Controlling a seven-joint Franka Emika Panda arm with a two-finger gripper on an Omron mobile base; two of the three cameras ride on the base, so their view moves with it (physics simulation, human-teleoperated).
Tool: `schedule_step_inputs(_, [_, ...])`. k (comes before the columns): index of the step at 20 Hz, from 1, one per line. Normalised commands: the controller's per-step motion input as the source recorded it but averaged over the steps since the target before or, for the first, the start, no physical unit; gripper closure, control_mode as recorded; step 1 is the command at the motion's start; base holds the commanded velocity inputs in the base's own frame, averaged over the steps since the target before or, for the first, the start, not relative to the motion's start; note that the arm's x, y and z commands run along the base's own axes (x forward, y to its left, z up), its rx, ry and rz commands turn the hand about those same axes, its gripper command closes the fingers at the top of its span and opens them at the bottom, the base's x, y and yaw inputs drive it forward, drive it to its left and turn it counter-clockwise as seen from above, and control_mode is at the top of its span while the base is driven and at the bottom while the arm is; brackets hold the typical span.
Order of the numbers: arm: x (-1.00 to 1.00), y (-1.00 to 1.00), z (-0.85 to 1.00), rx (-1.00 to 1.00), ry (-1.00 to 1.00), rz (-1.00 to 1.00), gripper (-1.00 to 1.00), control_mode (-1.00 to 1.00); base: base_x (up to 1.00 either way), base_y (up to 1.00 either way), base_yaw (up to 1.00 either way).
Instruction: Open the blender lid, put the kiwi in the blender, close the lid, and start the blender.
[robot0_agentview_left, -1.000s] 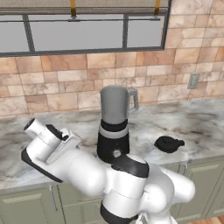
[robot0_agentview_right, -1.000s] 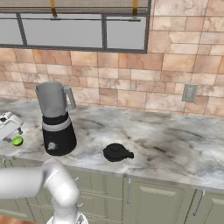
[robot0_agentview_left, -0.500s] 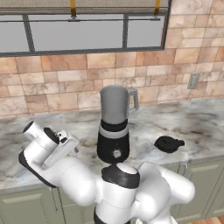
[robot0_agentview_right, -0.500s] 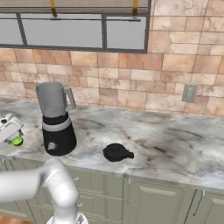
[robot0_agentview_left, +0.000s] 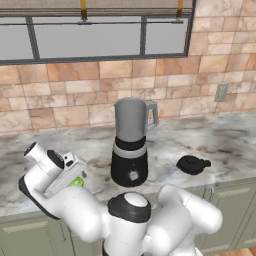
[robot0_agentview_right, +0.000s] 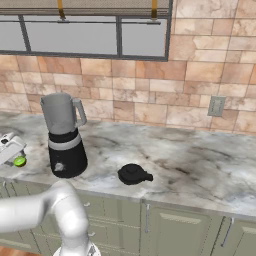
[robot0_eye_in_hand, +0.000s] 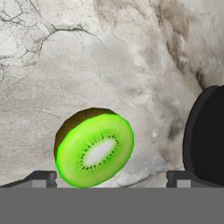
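Observation:
The kiwi (robot0_eye_in_hand: 94, 146) lies cut face up on the marble counter, bright green with a pale centre and a brown rim. My gripper (robot0_eye_in_hand: 111, 178) is open and hangs just above it, one fingertip (robot0_eye_in_hand: 41, 178) on each side of the fruit, not touching it. In the left base view the kiwi (robot0_agentview_left: 76, 182) peeks out under my hand, left of the blender (robot0_agentview_left: 130, 145). The grey jar stands open-topped on its black base. The black blender lid (robot0_agentview_left: 192, 164) lies on the counter to the blender's right. From the right base view the kiwi (robot0_agentview_right: 20, 161) sits left of the blender (robot0_agentview_right: 64, 135).
The blender's black base (robot0_eye_in_hand: 208, 135) stands close beside the kiwi at the right edge of the hand view. A tiled wall and a window run behind the counter (robot0_agentview_right: 200, 165). A wall socket (robot0_agentview_right: 216, 106) is at the right. Cabinet doors are below the front edge.
My hand has dropped a little lower over the kiwi at the left of the blender. The blender and the lid have not moved.

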Motion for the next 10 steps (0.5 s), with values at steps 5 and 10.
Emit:
schedule_step_inputs(5, [0.28, 0.09, -0.17, 0.00, 0.01, 0.00, -1.00, -1.00, 0.00, 0.00, 0.00])
schedule_step_inputs(10, [0.34, 0.02, -0.15, 0.00, 0.00, 0.00, -1.00, -1.00, 0.00, 0.00, 0.00])
